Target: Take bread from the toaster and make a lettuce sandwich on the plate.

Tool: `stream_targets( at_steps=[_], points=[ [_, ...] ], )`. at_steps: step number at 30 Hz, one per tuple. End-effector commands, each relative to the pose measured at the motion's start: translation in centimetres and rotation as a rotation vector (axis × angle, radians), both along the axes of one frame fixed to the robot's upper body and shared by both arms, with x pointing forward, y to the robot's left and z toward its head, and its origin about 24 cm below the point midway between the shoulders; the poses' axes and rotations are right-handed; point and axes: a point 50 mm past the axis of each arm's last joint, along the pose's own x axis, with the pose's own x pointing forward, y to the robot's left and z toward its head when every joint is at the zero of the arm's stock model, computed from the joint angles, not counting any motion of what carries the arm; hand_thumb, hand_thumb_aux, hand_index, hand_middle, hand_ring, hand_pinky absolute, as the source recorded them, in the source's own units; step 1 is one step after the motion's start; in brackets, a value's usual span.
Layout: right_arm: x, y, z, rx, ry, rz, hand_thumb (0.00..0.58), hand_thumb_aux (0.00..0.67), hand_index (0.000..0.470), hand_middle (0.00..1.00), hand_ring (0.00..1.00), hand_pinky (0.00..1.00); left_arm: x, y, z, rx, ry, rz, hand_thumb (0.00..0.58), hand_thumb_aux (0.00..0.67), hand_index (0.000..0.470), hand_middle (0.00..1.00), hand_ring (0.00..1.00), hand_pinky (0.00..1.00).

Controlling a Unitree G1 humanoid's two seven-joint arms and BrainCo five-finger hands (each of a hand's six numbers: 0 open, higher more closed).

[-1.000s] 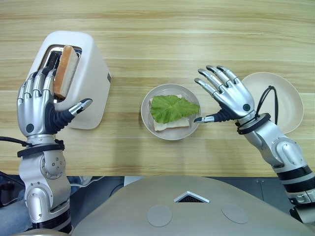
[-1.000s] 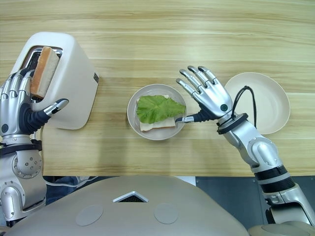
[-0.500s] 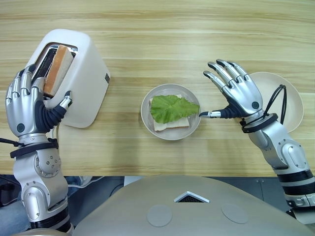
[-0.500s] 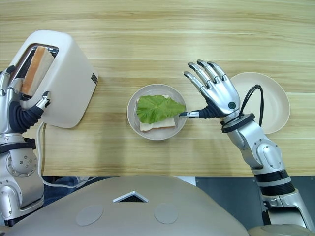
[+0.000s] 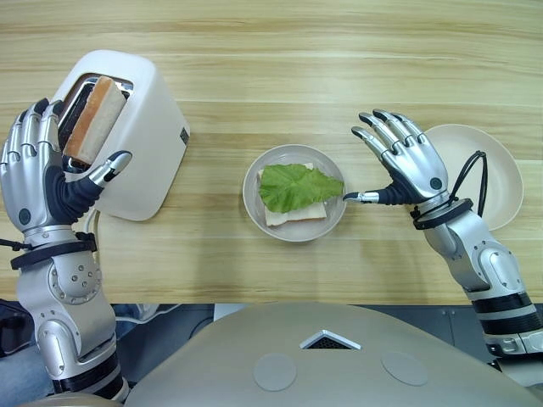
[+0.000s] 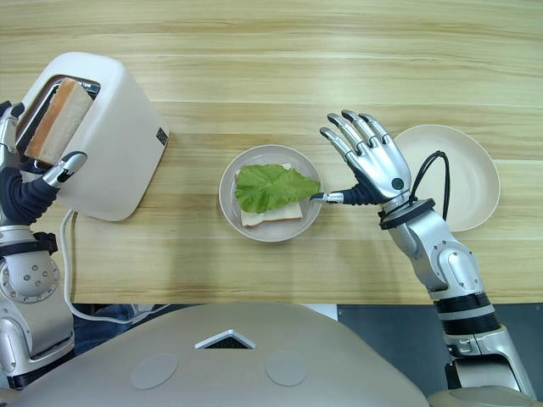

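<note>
One tan bread slice [image 5: 92, 119], beside open left hand [image 5: 34, 186], shifted toward 9 o'clock over white toaster [image 5: 144, 136]: extraction unfinished. Right hand's [image 5: 411, 170] fingers spread.

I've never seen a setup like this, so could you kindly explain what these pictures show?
It's a humanoid robot; both pictures come from the stereo camera on its head, looking down at a wooden table. There stand a white toaster with a bread slice poking out, a plate holding bread under a lettuce leaf, and a second dish further right. The left robot hand flanks the slice; it isn't gripping it. The right robot hand, open, holds nothing beside the plate.
</note>
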Motion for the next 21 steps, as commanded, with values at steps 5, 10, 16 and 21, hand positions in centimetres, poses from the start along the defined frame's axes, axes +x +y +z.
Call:
stream_targets(
  at_steps=[5, 10, 16, 21],
  points=[
    [-0.1, -0.2, -0.3, 0.012, 0.016, -0.014, 0.0, 0.0, 0.0, 0.0, 0.0, 0.0, -0.1, 2.2, -0.7, 0.066, 0.073, 0.084, 0.148, 0.092, 0.065, 0.0, 0.0, 0.0],
    [-0.1, -0.3, -0.3, 0.016, 0.017, -0.017, 0.0, 0.0, 0.0, 0.0, 0.0, 0.0, 0.1, 2.4, -1.1, 0.077, 0.081, 0.077, 0.58, 0.67, 0.47, 0.0, 0.0, 0.0],
    [-0.2, -0.3, -0.5, 0.015, 0.024, -0.024, 0.0, 0.0, 0.0, 0.0, 0.0, 0.0, 0.3, 1.3, -0.3, 0.044, -0.017, 0.009, 0.58, 0.67, 0.47, 0.0, 0.0, 0.0],
    [-0.2, -0.4, -0.7, 0.019, 0.031, -0.033, 0.0, 0.0, 0.0, 0.0, 0.0, 0.0, 0.5, 0.6, 0.9, 0.021, -0.127, -0.031, 0.58, 0.67, 0.47, 0.0, 0.0, 0.0]
  ],
)
